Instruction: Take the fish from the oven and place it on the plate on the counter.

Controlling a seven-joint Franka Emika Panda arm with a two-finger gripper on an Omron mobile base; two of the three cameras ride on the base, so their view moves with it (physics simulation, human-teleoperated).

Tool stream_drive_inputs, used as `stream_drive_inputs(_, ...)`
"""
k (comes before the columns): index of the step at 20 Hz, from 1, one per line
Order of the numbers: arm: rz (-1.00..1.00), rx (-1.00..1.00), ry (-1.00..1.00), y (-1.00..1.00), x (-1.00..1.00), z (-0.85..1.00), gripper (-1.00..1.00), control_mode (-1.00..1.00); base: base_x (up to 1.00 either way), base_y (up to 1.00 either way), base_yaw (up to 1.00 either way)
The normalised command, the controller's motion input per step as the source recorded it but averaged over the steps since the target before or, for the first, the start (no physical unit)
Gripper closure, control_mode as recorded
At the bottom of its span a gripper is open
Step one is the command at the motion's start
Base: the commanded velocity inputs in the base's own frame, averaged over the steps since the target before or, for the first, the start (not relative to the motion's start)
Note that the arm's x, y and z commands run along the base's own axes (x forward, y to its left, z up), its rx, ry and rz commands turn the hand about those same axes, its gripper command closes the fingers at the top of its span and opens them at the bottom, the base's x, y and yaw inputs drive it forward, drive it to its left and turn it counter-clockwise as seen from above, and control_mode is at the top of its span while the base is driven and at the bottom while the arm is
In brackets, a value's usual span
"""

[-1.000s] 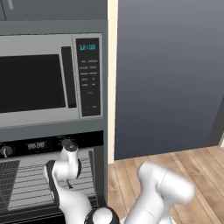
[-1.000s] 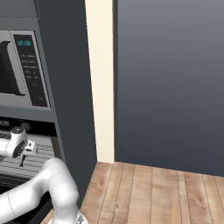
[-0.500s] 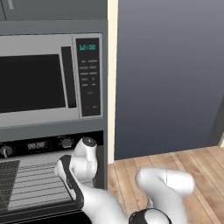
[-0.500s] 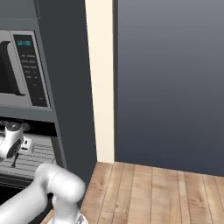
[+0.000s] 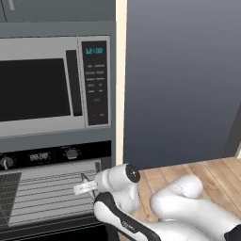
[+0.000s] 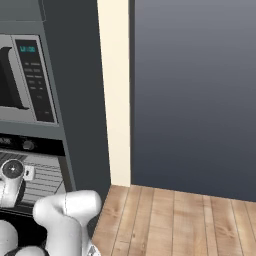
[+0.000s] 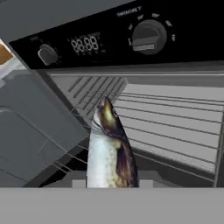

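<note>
Fish [image 7: 109, 151] is standing lengthwise up the middle of the hand view, its tapered end pointing toward the oven [image 7: 144, 109] cavity and its thicker, pale-bellied part running down to the bottom of the picture, right where the fingertips rise. The tips themselves are showing on either side of the fish's lower end, closed in on it as if holding it; they are neither fully spread nor pressed together as far as one can judge. The fish is hanging in front of the wire racks [image 7: 175, 118], not lying on them, with the oven's black control strip, a knob [image 7: 148, 37] and a small display [image 7: 85, 43] showing above it. In the left base view the arm is rising from the lower right, bending at a bulky white elbow and reaching left and low, with the wrist levelled toward the oven's open front; the gripper [image 5: 86, 187] is pointing into the racked interior below the microwave [image 5: 52, 84]. In the right base view the wrist [image 6: 12, 172] is sitting at the left edge, before the oven racks, with the wooden floor [image 6: 185, 220] stretching off to the right.
</note>
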Motion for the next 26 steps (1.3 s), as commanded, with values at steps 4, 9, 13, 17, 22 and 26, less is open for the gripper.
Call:
stream_drive_inputs(4,-0.04,0.11,-0.39,-0.69,-0.51,1.0,1.0,-1.0,0.0,0.0,0.0)
stream_drive_inputs(9,-0.12,0.0,-0.26,-0.69,-0.04,1.0,1.0,-1.0,0.0,0.0,0.0)
stream_drive_inputs(13,-0.19,-0.01,-0.06,-0.59,0.11,1.0,1.0,-1.0,0.0,0.0,0.0)
stream_drive_inputs(17,-0.21,0.0,-0.02,-0.46,0.08,1.0,1.0,-1.0,0.0,0.0,0.0)
stream_drive_inputs(22,-0.2,0.0,-0.01,-0.38,0.0,1.0,1.0,-1.0,0.0,0.0,0.0)
stream_drive_inputs(26,-0.27,0.0,0.0,-0.57,0.0,1.0,1.0,-1.0,0.0,0.0,0.0)
